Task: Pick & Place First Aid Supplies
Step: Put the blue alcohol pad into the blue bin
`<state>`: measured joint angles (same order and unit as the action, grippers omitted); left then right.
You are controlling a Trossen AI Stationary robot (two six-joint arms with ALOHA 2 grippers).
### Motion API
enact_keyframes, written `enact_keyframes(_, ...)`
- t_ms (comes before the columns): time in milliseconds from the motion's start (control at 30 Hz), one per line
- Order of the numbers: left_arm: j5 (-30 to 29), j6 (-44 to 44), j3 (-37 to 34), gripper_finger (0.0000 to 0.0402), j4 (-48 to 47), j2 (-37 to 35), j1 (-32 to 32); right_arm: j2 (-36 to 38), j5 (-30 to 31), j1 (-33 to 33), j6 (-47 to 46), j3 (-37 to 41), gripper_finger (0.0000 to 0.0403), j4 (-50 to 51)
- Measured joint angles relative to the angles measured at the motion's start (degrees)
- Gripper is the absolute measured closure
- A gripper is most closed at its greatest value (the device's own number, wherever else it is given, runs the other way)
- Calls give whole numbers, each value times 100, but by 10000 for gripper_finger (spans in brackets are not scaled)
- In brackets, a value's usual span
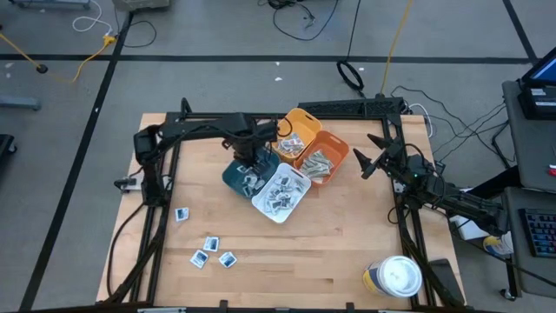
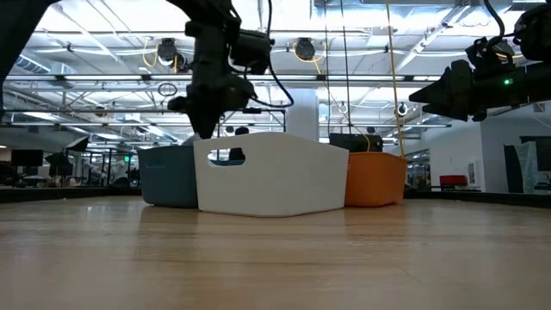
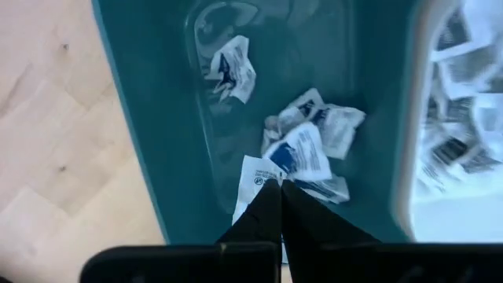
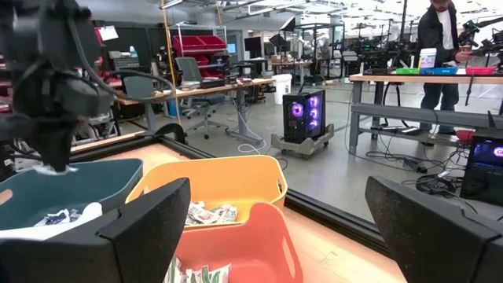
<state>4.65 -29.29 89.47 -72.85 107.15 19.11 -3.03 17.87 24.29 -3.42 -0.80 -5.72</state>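
Packets: I count four white squares [image 1: 205, 248] with blue marks loose on the wood near the table's front left, one set apart from the other three. More white packets [image 3: 302, 145] lie crumpled in the teal bin [image 1: 236, 176]; the white bin [image 1: 291, 205] beside it is heaped with them. Grey-green strips [image 1: 318, 163] sit in the orange bin [image 1: 337, 158], more wrapped pieces in the yellow bin [image 1: 306, 121] behind.

Left gripper [image 3: 280, 189]: I see it over the teal bin, fingers pressed together, tips at the edge of a white packet [image 3: 255, 182] with a round blue mark. Whether the packet is pinched or just under the tips, I cannot tell.

Right gripper [image 1: 372, 153]: hangs above the table's right side, near the orange bin but clear of it, jaws spread wide, nothing between them.

Round white-lidded tub [image 1: 395, 276] stands at the front right corner.

A person [image 4: 440, 43] stands at a bench in the room beyond.
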Motion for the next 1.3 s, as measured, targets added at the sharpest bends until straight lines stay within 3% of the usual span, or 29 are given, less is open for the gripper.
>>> enact_keyframes(467,-125,-30,-11,393,712,696,-24,0,1,-1,-1,0,26,0)
enact_keyframes(600,-36,-56,-11,356,773,673,-22,0,0,0,0,-2,26,0)
enact_keyframes(933,26,-332,-11,204,595,586,-24,0,0,-1,0,-1,26,0)
enact_keyframes(1100,-19,-832,-11,177,237,295,-14,0,0,0,-1,-1,26,0)
enact_keyframes(1300,-125,-1318,-9,180,-266,-66,-2,0,0,0,-2,-2,26,0)
